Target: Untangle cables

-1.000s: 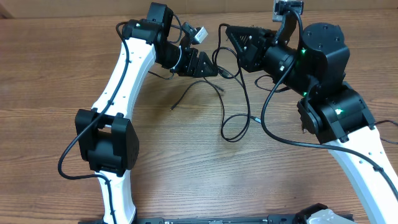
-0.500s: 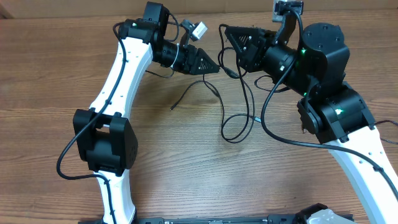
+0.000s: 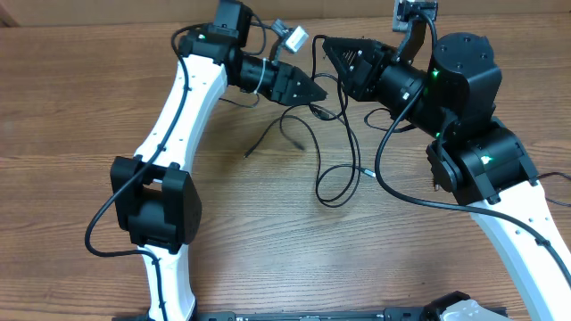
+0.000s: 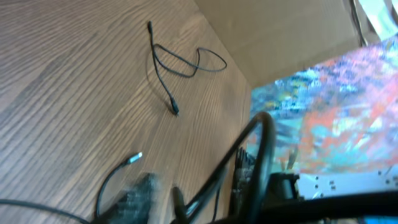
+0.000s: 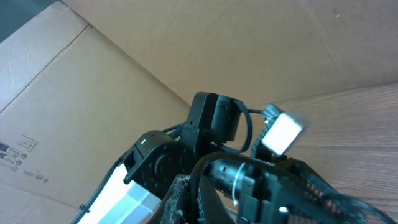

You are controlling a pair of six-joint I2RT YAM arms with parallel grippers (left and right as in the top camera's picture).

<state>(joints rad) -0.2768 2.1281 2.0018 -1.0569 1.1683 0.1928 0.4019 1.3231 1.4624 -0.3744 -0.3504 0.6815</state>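
Note:
Thin black cables (image 3: 337, 183) hang from my right gripper (image 3: 323, 46) and trail across the wooden table in loose curves, one free end lying at centre left. In the right wrist view my right gripper (image 5: 205, 199) is shut on a black cable (image 5: 200, 169) that arches in front of my left gripper. My left gripper (image 3: 314, 92) points right, its tip just below the right gripper and against the hanging strands. In the left wrist view its jaws (image 4: 180, 199) are blurred, with cable strands (image 4: 249, 155) running by them. How they stand I cannot tell. Another looped cable (image 4: 177, 62) lies farther off.
A cardboard box wall (image 5: 186, 37) stands along the table's far edge. The right arm's bulky black joints (image 3: 482, 160) fill the right side, with a thick arm wire curving below them. The left arm's elbow (image 3: 152, 201) sits at front left.
My left gripper has moved right and up toward the right gripper, its jaws narrowing. The strands under it have shifted slightly. The right arm has stayed put.

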